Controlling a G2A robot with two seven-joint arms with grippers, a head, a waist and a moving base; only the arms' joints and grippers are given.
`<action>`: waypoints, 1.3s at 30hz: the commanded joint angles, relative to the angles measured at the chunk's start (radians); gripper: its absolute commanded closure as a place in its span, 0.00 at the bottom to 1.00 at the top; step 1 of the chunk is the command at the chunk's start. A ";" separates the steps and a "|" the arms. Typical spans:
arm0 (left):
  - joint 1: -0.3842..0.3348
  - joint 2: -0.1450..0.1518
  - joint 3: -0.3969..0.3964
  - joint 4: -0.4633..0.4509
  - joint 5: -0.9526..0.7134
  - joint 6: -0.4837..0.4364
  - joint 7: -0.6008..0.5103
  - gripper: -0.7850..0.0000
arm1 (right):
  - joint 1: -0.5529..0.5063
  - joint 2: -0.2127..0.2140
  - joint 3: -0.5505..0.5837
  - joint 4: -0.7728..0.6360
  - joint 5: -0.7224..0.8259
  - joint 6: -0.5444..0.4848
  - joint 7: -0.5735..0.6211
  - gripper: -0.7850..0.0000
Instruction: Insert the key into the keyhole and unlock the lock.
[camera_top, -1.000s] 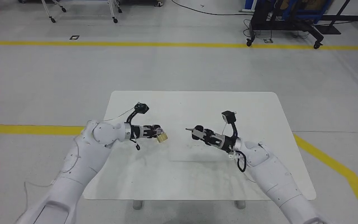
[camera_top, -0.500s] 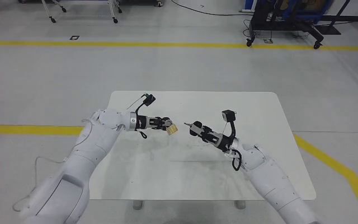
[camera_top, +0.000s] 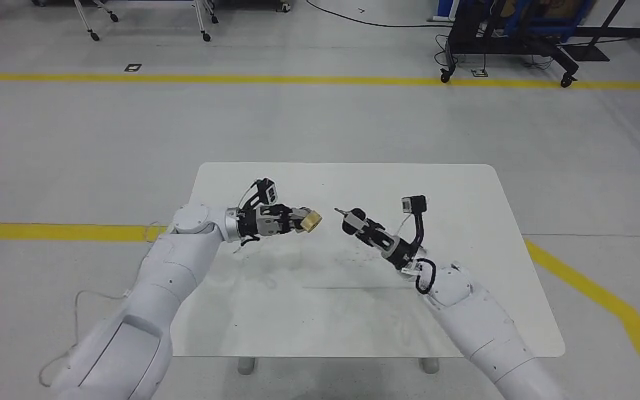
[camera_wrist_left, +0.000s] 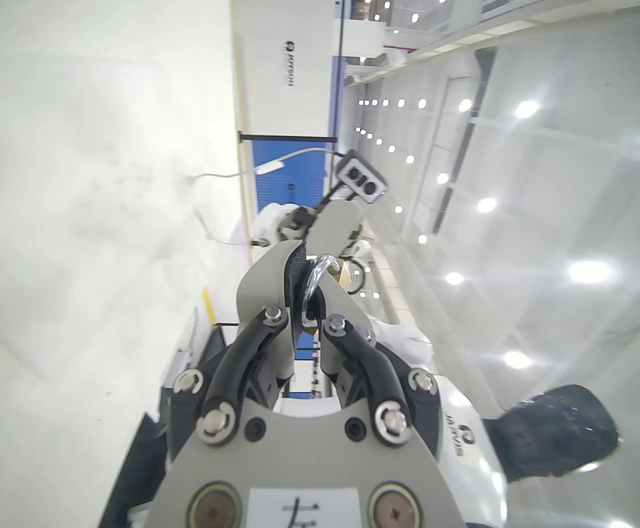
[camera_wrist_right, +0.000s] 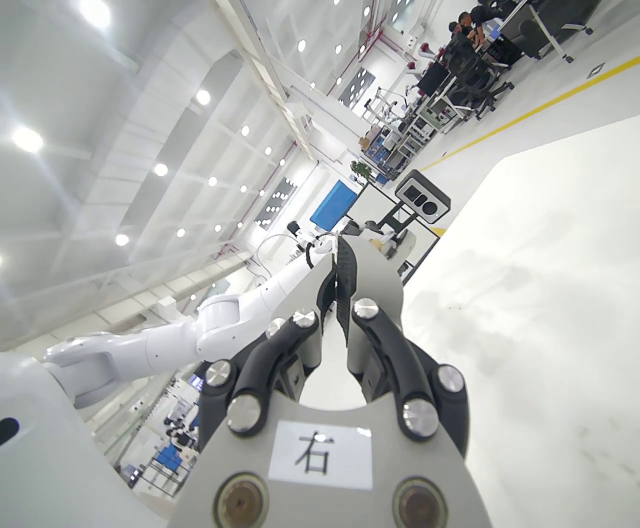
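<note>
Lock (camera_top: 311, 218) in left claw (camera_top: 298, 218) nearer key (camera_top: 340, 212) in right claw (camera_top: 349, 220)

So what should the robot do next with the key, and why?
Probably ease the right gripper a little toward the lock, aiming the key at it. The left gripper holds the brass lock over the table, the key points toward it, and a gap separates them, so the key is not yet in.

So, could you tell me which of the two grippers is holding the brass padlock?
The left gripper: it clamps the brass padlock by its silver shackle, while the right gripper pinches the thin metal key.
</note>
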 joint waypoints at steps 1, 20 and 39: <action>-0.018 -0.026 0.025 0.032 0.001 0.000 0.004 1.00 | -0.015 -0.001 0.005 -0.003 0.044 0.007 -0.005 1.00; -0.039 -0.077 0.029 0.131 -0.073 -0.050 -0.014 1.00 | -0.059 0.005 0.035 -0.046 0.081 0.059 0.007 1.00; 0.007 -0.034 0.034 -0.054 0.169 -0.044 0.250 1.00 | -0.261 0.028 0.104 -0.352 -0.061 0.456 -0.083 1.00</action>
